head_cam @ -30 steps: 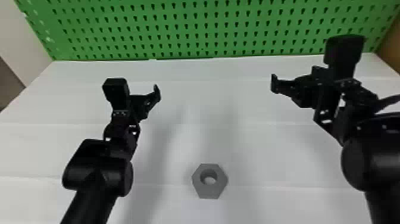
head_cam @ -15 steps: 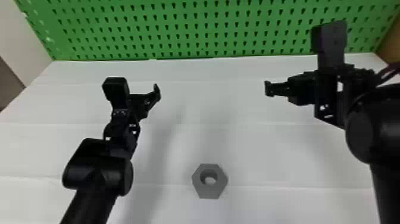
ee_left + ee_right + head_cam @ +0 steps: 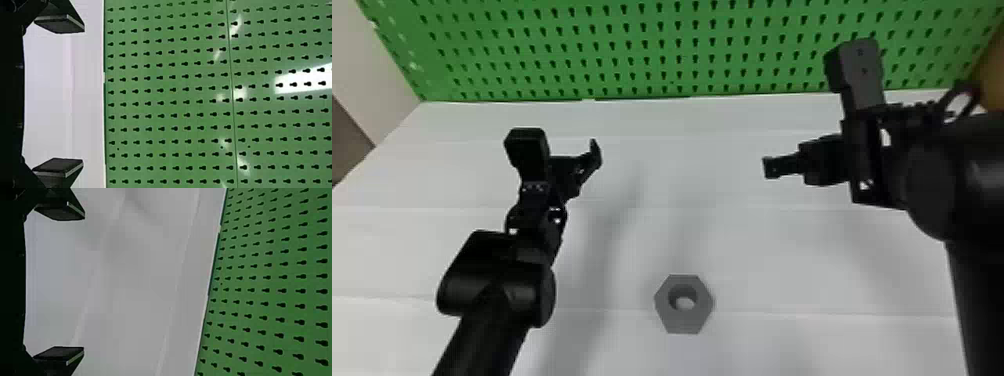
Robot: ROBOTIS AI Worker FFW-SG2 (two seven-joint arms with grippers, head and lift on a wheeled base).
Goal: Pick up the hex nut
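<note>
Right gripper (image 3: 772, 167) is spread wide and empty, with the hex nut (image 3: 684, 321) flat on the table (image 3: 757, 260) around its seven o'clock, head view, so probably head back that way.

Left tool (image 3: 594, 156), right tool (image 3: 773, 167) — both gaping.

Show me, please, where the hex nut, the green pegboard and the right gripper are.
Hex nut (image 3: 684, 322), head view: top face, beside its hole.
Green pegboard (image 3: 686, 50), head view: middle of its perforated face.
Right gripper (image 3: 83, 282), right wrist view: midway between its open jaws.
</note>
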